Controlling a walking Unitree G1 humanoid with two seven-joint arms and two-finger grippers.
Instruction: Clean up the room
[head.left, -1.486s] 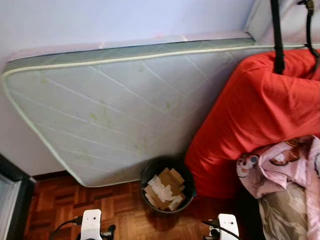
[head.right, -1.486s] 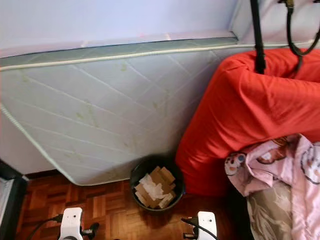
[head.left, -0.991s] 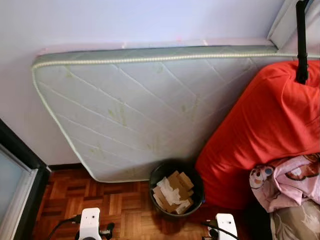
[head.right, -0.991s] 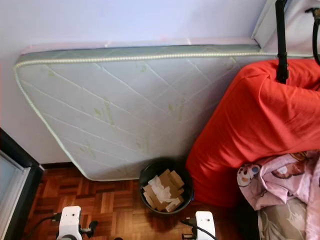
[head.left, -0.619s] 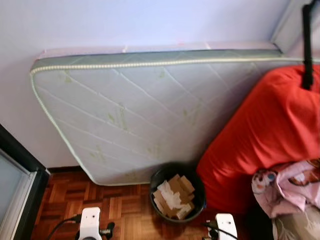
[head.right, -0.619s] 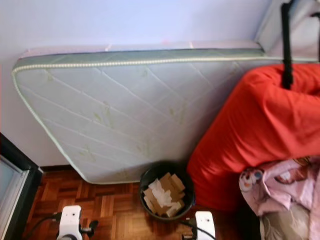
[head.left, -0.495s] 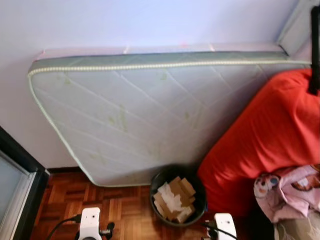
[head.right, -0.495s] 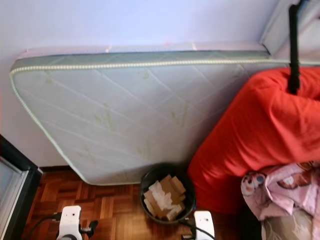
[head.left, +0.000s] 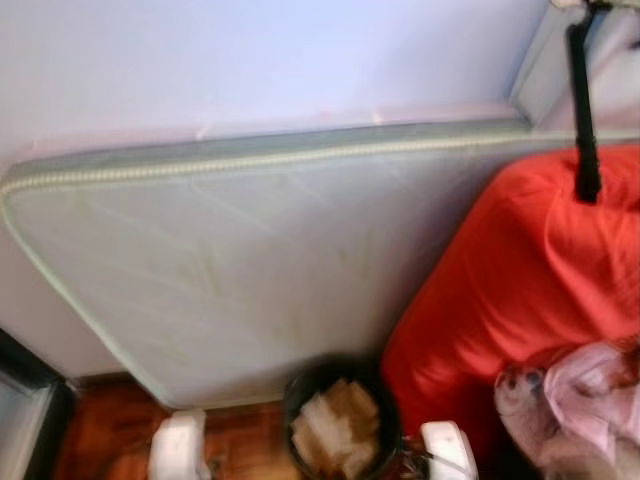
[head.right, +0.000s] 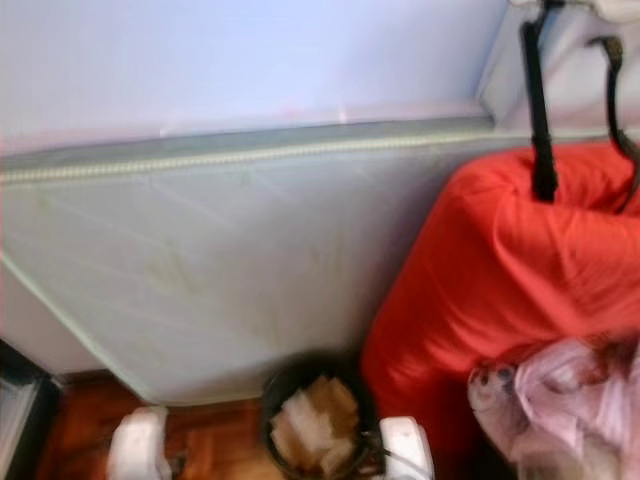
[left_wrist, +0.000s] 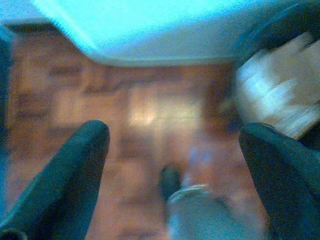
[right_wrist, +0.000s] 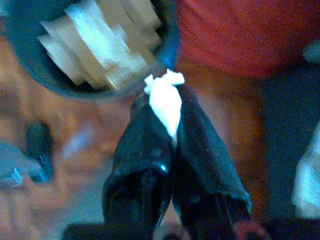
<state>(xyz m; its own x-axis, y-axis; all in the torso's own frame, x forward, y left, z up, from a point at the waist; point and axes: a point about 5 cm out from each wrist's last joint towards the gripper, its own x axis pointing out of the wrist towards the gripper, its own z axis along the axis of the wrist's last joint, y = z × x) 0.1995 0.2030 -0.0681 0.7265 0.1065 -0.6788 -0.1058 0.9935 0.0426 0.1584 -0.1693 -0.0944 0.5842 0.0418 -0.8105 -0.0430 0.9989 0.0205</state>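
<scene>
**Tissue pinched near the full bin**

Nearest, the right gripper (right_wrist: 167, 112) has its 2 fingers closed on a scrap of white tissue (right_wrist: 165, 100), held just short of the bin's rim. The left gripper (left_wrist: 172, 145) hangs with its 2 fingers spread wide over the parquet floor (left_wrist: 150, 110), holding nothing. Just beyond, the black waste bin (head.left: 340, 425) stands on the floor, stuffed with cardboard and paper. A red cushion (head.left: 520, 290) sits right of it. Farthest, a mattress (head.left: 250, 260) leans against the wall.
</scene>
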